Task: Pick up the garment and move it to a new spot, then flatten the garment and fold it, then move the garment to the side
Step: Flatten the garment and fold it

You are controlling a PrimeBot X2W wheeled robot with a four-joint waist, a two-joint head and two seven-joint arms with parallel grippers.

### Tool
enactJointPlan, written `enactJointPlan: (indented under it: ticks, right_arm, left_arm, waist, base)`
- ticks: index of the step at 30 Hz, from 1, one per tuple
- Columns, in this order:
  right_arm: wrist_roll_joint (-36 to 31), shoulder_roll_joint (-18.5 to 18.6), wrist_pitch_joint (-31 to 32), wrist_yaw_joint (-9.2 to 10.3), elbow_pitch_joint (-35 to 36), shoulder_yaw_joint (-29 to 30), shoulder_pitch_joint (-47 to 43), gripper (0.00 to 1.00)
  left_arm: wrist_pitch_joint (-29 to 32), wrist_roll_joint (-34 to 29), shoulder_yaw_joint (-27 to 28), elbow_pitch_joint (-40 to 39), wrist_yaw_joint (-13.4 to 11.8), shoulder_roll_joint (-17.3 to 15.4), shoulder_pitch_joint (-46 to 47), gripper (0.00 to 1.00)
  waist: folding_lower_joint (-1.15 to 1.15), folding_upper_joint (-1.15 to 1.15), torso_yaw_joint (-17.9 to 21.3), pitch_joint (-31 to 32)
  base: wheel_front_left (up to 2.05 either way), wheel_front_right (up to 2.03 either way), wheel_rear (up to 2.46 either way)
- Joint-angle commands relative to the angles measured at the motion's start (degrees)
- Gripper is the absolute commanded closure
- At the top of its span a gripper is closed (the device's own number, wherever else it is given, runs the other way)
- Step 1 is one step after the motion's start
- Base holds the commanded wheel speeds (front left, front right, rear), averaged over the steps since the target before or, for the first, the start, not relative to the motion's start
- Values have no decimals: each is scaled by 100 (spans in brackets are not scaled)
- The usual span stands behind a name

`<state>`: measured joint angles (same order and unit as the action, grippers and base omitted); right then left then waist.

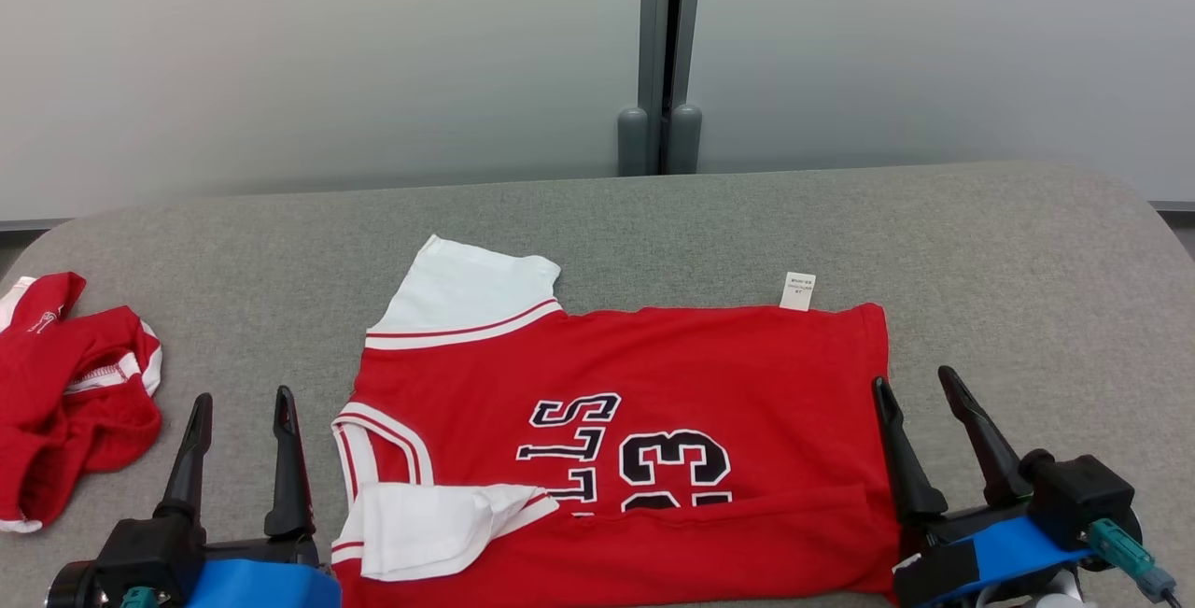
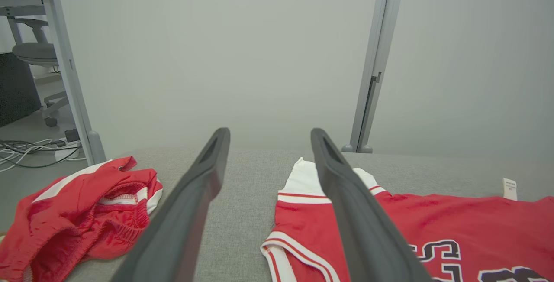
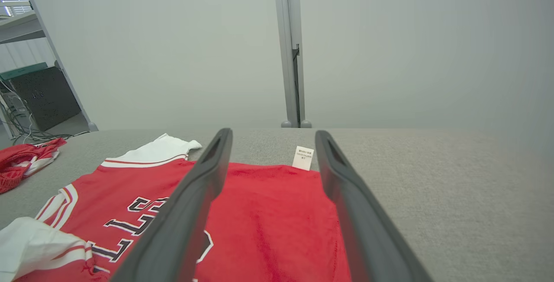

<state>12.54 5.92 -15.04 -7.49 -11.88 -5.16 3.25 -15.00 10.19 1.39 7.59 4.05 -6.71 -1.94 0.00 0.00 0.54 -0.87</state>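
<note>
The left gripper (image 1: 243,398) has its jaws wide apart with nothing between them. It stands over bare grey table (image 1: 1027,290), with its right finger just beside the collar end of the jersey (image 1: 653,365). The right gripper (image 1: 912,379) is equally wide and empty at the jersey's hem end. In its wrist view the left finger lies over red cloth and the right finger over bare table. Neither finger touches the cloth.

The jersey lies flat across the middle of the table, collar towards the robot's left. Its near edge is folded up over the front. Black, white-edged lettering (image 1: 569,445) runs sideways to the head view and ends in "LLS". The two large digits beside it are half covered by the fold and cannot be read for sure. A white label (image 1: 797,291) sticks out from the far edge, its print too small to read.

The far sleeve (image 1: 467,286), white with a red stripe, lies spread out beyond the body. The near sleeve (image 1: 420,524) is folded onto the front.

A crumpled red bundle (image 1: 75,393) with white trim sits at the table's left edge, well apart from the jersey. Open table lies between them, along the far side and to the right. Behind stands a pale wall with a grey post (image 1: 663,57).
</note>
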Motion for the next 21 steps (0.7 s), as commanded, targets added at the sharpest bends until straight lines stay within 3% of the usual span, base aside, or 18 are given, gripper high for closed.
enactJointPlan:
  ticks: [1,21]
  right_arm:
    - [-34,-47,-17,-1,19,75,34,0]
    - [-467,-297,-18,-1,-82,455,-355,0]
  left_arm:
    - [-24,-64,50,27,28,39,87,0]
    - [-23,-715,57,755,186,159,191,0]
  waist:
    - [0,0,-6,6]
    - [0,0,18,54]
  base:
    - [0,0,0]
    - [0,0,0]
